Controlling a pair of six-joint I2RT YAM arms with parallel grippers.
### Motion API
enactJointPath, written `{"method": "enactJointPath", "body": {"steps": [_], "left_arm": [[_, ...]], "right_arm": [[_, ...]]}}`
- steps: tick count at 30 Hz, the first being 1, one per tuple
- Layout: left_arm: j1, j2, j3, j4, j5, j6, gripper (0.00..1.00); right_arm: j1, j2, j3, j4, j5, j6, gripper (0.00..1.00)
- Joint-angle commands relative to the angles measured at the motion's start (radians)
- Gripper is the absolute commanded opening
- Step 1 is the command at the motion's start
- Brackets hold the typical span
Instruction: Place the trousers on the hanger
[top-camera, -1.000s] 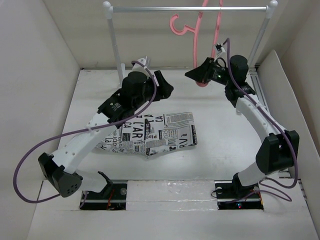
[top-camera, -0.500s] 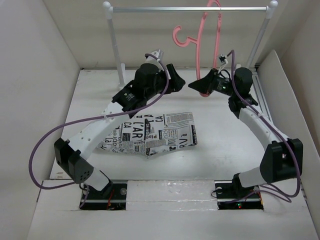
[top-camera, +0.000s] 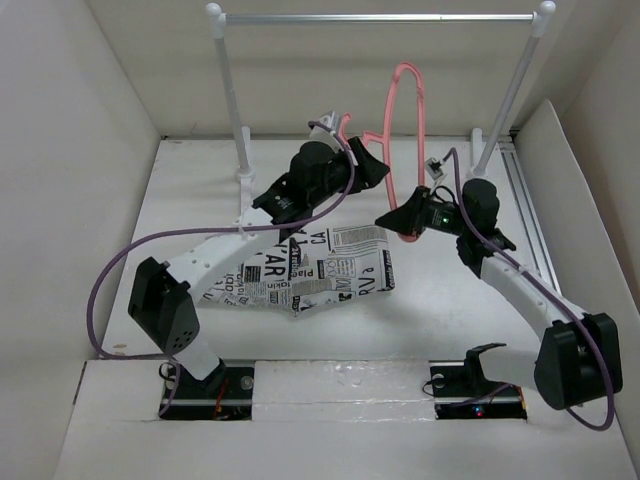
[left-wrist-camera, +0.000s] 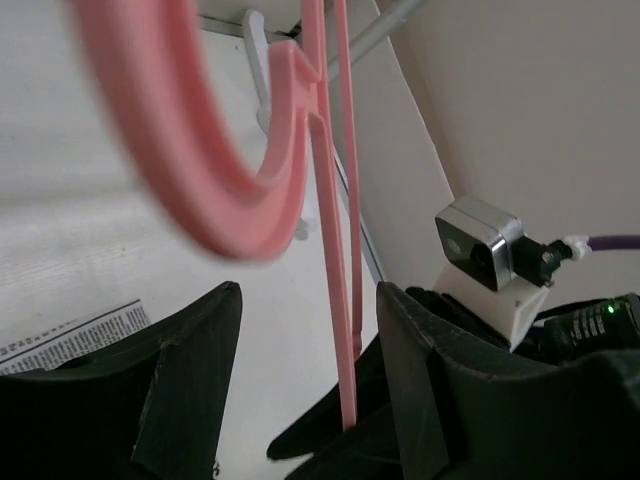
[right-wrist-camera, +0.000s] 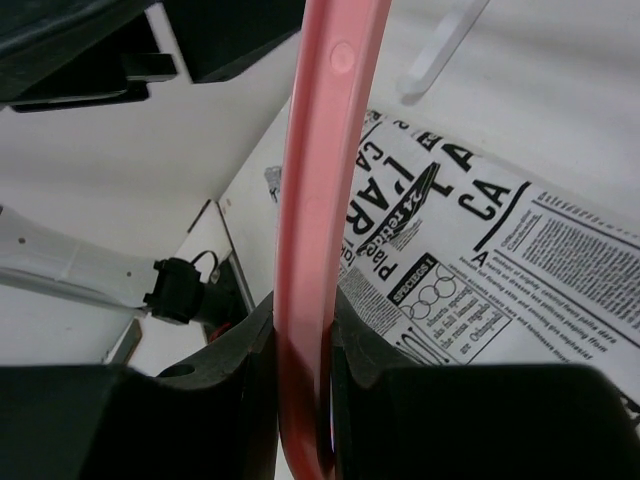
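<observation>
Down off the rail (top-camera: 380, 17) since a second ago, the pink hanger (top-camera: 404, 67) now stands lower and nearer, above the table (top-camera: 440, 300). My right gripper (top-camera: 398, 222) is clamped on its lower frame. My left gripper (top-camera: 375, 170) is half open at the hook, gripping nothing. The newsprint trousers (top-camera: 330, 265) lie folded near centre, under both arms.

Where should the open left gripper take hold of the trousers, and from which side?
Likely the edge of the trousers nearest the right arm, pinched from above: they lie folded flat, and the left gripper, open, has its arm over their other end. The right gripper is shut on the hanger.
</observation>
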Motion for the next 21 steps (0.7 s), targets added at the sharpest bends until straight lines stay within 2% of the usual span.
{"method": "enactJointPath", "body": {"steps": [1,8,9,10,12,14,17,20,21], "left_arm": [[-0.036,0.019,-0.022,0.126,-0.018,-0.041,0.51],[-0.067,0.027,-0.095,0.207,-0.078,-0.091,0.49],[-0.067,0.030,-0.087,0.197,-0.106,-0.093,0.45],[-0.080,0.035,-0.078,0.189,-0.118,-0.090,0.36],[-0.080,0.048,-0.063,0.169,-0.132,-0.088,0.26],[-0.080,0.056,-0.061,0.171,-0.129,-0.104,0.18],[-0.090,0.070,-0.061,0.172,-0.124,-0.111,0.01],[-0.090,0.090,-0.059,0.151,-0.117,-0.114,0.02],[-0.090,0.100,-0.065,0.149,-0.109,-0.118,0.08]], "right_arm": [[0.053,-0.053,-0.027,0.027,0.009,-0.029,0.00],[0.082,-0.115,-0.139,0.032,0.056,0.001,0.00],[0.082,-0.121,-0.150,0.033,0.059,0.013,0.00],[0.082,-0.127,-0.159,0.032,0.064,0.016,0.00],[0.068,-0.156,-0.177,0.023,0.069,0.017,0.00],[0.047,-0.169,-0.187,0.004,0.058,0.013,0.00],[0.047,-0.179,-0.191,-0.056,0.047,-0.002,0.00],[0.047,-0.221,-0.208,-0.117,0.055,-0.030,0.00],[0.056,-0.237,-0.222,-0.149,0.050,-0.039,0.00]]}}
